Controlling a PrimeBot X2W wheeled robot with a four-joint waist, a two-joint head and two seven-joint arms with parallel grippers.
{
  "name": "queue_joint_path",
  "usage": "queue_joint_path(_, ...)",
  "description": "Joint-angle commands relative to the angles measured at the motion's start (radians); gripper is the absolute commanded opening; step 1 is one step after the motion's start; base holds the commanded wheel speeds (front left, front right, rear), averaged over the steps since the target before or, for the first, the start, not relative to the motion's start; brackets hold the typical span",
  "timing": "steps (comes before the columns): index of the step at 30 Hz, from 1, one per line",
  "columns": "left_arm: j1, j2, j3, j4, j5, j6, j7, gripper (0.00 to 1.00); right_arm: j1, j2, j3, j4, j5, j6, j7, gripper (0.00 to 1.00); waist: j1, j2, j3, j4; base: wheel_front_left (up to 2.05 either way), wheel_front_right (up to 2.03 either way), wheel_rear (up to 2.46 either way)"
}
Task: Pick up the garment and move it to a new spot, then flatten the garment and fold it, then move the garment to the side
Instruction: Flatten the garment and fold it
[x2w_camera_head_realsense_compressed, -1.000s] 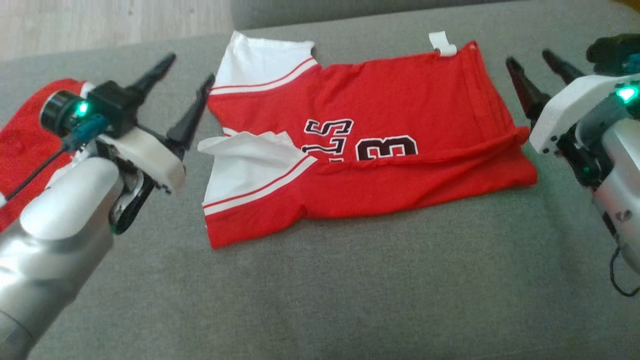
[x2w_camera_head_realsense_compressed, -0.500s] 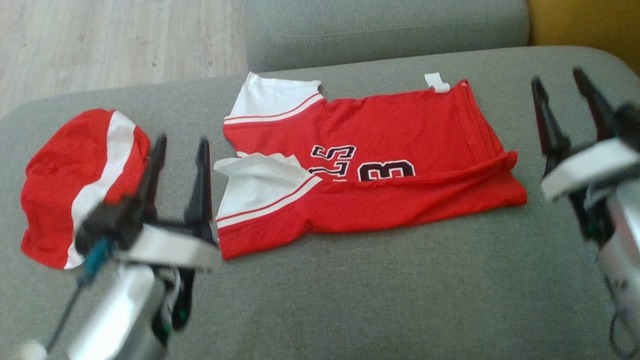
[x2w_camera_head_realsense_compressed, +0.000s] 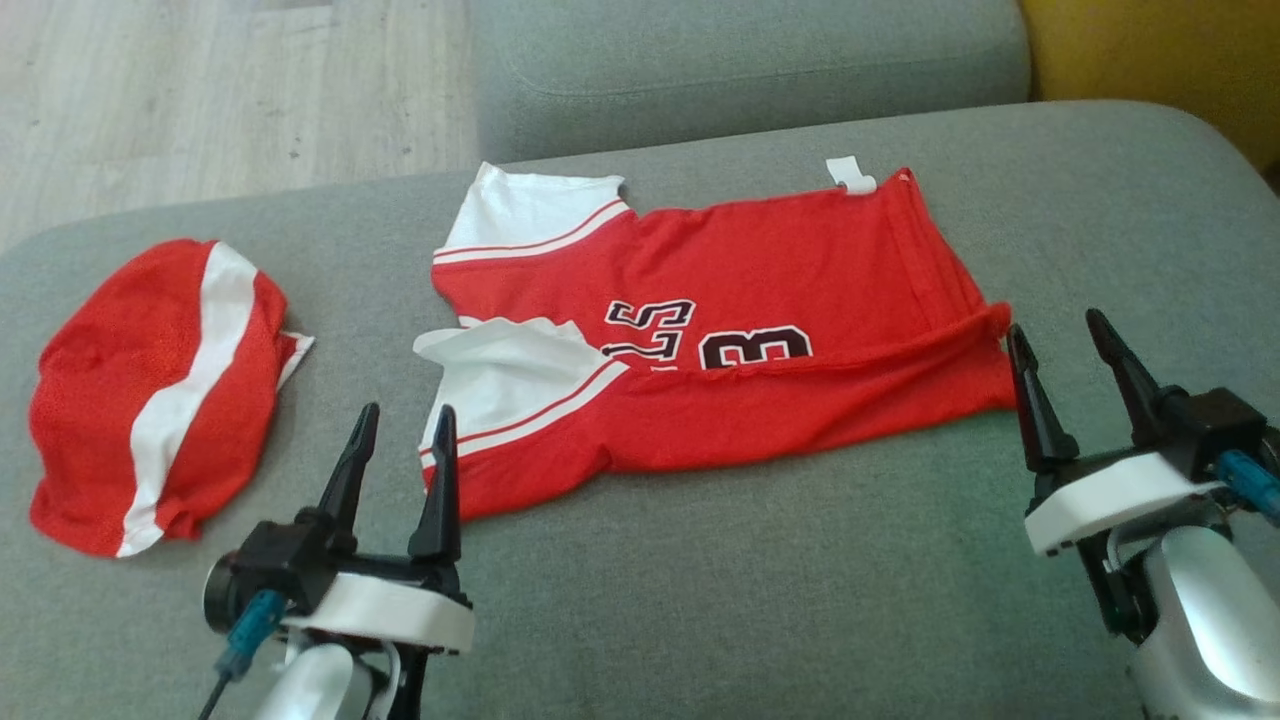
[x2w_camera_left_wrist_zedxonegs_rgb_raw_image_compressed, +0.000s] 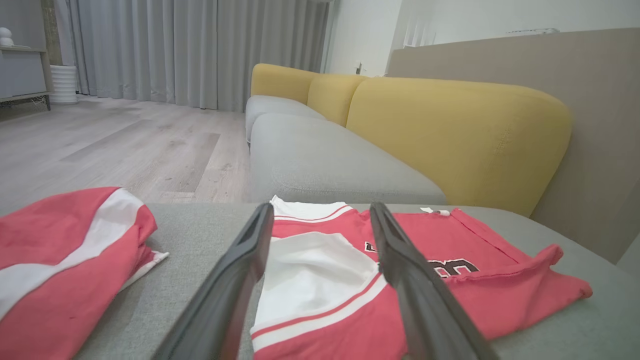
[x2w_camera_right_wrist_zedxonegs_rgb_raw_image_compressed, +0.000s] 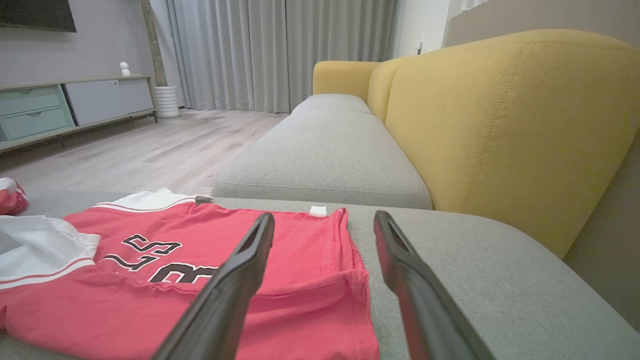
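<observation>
The garment (x2w_camera_head_realsense_compressed: 740, 300) is a red jersey with white sleeves and dark numbers. It lies half folded along its length in the middle of the grey sofa cushion (x2w_camera_head_realsense_compressed: 700, 600). My left gripper (x2w_camera_head_realsense_compressed: 407, 412) stands open just short of the jersey's near left corner, holding nothing. My right gripper (x2w_camera_head_realsense_compressed: 1055, 323) is open too, empty, beside the jersey's right end. The left wrist view looks over the white sleeve of the garment (x2w_camera_left_wrist_zedxonegs_rgb_raw_image_compressed: 310, 270) between the open left gripper (x2w_camera_left_wrist_zedxonegs_rgb_raw_image_compressed: 321, 207). In the right wrist view, the garment (x2w_camera_right_wrist_zedxonegs_rgb_raw_image_compressed: 125, 310) lies to the left of the open right gripper (x2w_camera_right_wrist_zedxonegs_rgb_raw_image_compressed: 324, 216).
A second red and white garment (x2w_camera_head_realsense_compressed: 150, 390) lies bunched at the cushion's left end. Another grey cushion (x2w_camera_head_realsense_compressed: 750, 60) adjoins at the back, with a yellow backrest (x2w_camera_head_realsense_compressed: 1150, 60) to the right. Wooden floor (x2w_camera_head_realsense_compressed: 200, 90) lies beyond the far left edge.
The head camera has tilted, bringing more of the sofa into view. Both arms have drawn back toward the near edge, still open. The jersey lies as before.
</observation>
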Motion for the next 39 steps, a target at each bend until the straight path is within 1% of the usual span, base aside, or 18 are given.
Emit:
queue_joint_path(1,-0.05,0.003,0.048,-0.011,0.01,-0.005,-0.005,1.0,-0.028,-0.001,0.007,-0.036,-0.008,-0.001,-0.004,1.0,0.0001,0.0,0.006,-0.005,0.0,0.0,0.0)
queue_joint_path(4,-0.071,-0.006,0.038,0.058,0.018,-0.022,-0.004,1.0,-0.034,0.007,-0.001,-0.048,-0.018,-0.001,0.003,1.0,0.0001,0.0,0.022,-0.013,0.0,0.0,0.0)
queue_joint_path(6,-0.093,-0.01,0.022,0.107,0.02,-0.035,0.015,1.0,-0.037,0.011,-0.008,-0.056,-0.024,-0.001,0.006,1.0,0.0001,0.0,0.035,-0.02,0.0,0.0,0.0)
queue_joint_path(11,-0.138,-0.024,0.009,0.225,0.006,-0.031,0.092,1.0,-0.046,0.022,-0.006,-0.069,-0.037,-0.001,0.009,1.0,0.0001,0.0,0.066,-0.04,0.0,0.0,0.0)
queue_joint_path(14,-0.162,-0.026,0.008,0.287,0.007,-0.011,0.126,1.0,-0.055,0.029,-0.003,-0.072,-0.041,-0.001,0.009,1.0,0.0001,0.0,0.08,-0.055,0.0,0.0,0.0)
queue_joint_path(19,-0.191,-0.02,0.001,0.381,0.03,0.049,0.183,1.0,-0.07,0.04,0.004,-0.07,-0.046,-0.001,0.007,1.0,0.0001,0.0,0.096,-0.079,0.0,0.0,0.0)
queue_joint_path(23,-0.201,-0.025,-0.018,0.43,0.034,0.054,0.231,1.0,-0.075,0.044,0.007,-0.068,-0.049,-0.001,0.004,1.0,0.0001,0.0,0.101,-0.087,0.0,0.0,0.0)
queue_joint_path(26,-0.207,-0.032,-0.028,0.447,0.029,0.043,0.249,1.0,-0.077,0.043,0.004,-0.066,-0.049,-0.001,0.003,1.0,0.0001,0.0,0.103,-0.088,0.0,0.0,0.0)
queue_joint_path(27,-0.208,-0.034,-0.03,0.448,0.026,0.039,0.25,0.35,-0.078,0.042,0.002,-0.064,-0.049,-0.001,0.003,1.0,0.0001,0.0,0.102,-0.087,0.0,0.0,0.0)
queue_joint_path(28,-0.21,-0.036,-0.03,0.448,0.023,0.034,0.248,0.0,-0.079,0.041,-0.001,-0.062,-0.05,-0.001,0.002,1.0,0.0001,0.0,0.102,-0.086,0.0,0.0,0.0)
queue_joint_path(30,-0.215,-0.036,-0.029,0.443,0.019,0.028,0.236,0.0,-0.083,0.04,-0.012,-0.053,-0.057,-0.001,0.007,1.0,0.0001,0.0,0.1,-0.081,0.0,0.0,0.0)
queue_joint_path(33,-0.223,-0.032,-0.027,0.42,0.022,0.021,0.19,0.0,-0.09,0.052,-0.041,-0.025,-0.074,-0.001,0.042,1.0,0.0001,0.0,0.098,-0.07,0.0,0.0,0.0)
queue_joint_path(37,-0.235,-0.026,-0.026,0.372,0.031,0.011,0.115,0.0,-0.112,0.078,-0.089,0.025,-0.114,-0.001,0.091,1.0,0.0001,0.0,0.097,-0.051,0.0,0.0,0.0)
queue_joint_path(39,-0.24,-0.023,-0.024,0.344,0.034,0.008,0.078,0.0,-0.128,0.099,-0.132,0.059,-0.141,-0.001,0.119,1.0,0.0001,0.0,0.098,-0.041,0.0,0.0,0.0)
